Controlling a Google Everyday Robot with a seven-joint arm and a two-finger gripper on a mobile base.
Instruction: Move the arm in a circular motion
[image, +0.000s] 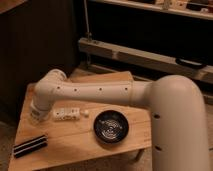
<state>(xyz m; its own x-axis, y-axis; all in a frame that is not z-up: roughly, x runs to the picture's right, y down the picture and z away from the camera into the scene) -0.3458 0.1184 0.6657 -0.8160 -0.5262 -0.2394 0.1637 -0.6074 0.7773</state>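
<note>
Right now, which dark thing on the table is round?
The black bowl near the front edge; the striped block is long. The hand hides beneath the arm's far end.

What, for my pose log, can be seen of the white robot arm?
The arm is glossy white, plastic-looking: thick tubes, rounded joints, small dark screw holes. A bulky segment stands at right; from it a tube reaches left, roughly level, above the wooden table, ending in a rounded joint turned down near the table's left edge. The gripper is out of sight below that joint. No contact shows.
</note>
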